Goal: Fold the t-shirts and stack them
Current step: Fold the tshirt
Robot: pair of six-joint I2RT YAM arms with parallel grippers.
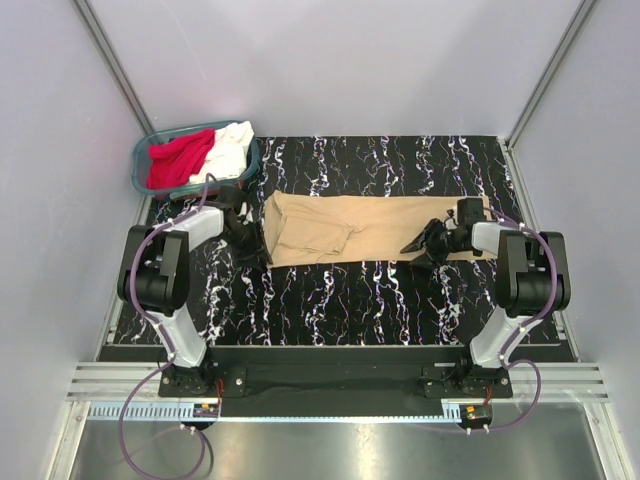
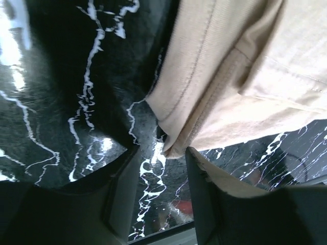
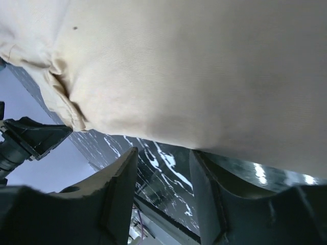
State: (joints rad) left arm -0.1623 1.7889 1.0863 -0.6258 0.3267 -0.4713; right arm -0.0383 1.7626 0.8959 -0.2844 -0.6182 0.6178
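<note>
From above: tan t-shirt (image 1: 350, 230) lying along the far middle of the counter (image 1: 330, 310), left fingers (image 1: 250, 248) and right fingers (image 1: 412, 252) at its ends; red t-shirt (image 1: 180, 158) and white t-shirt (image 1: 232, 150) in basket (image 1: 140, 170), far left corner. Left wrist: spread apart, holding nothing, at shirt corner. Right wrist: spread apart, holding nothing, near cloth.

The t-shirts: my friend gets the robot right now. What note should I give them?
Left gripper: open, holding nothing, at the left edge of the tan shirt.
Right gripper: open, holding nothing, near the tan shirt's right end.
Tan shirt: lies as a long band on the table. It looks partly folded.
Red shirt and white shirt: crumpled in the teal basket at the far left corner.
Done: probably the first folds on the tan shirt.
Left: finish the tan shirt, fold the red and white ones, then stack all three.
</note>
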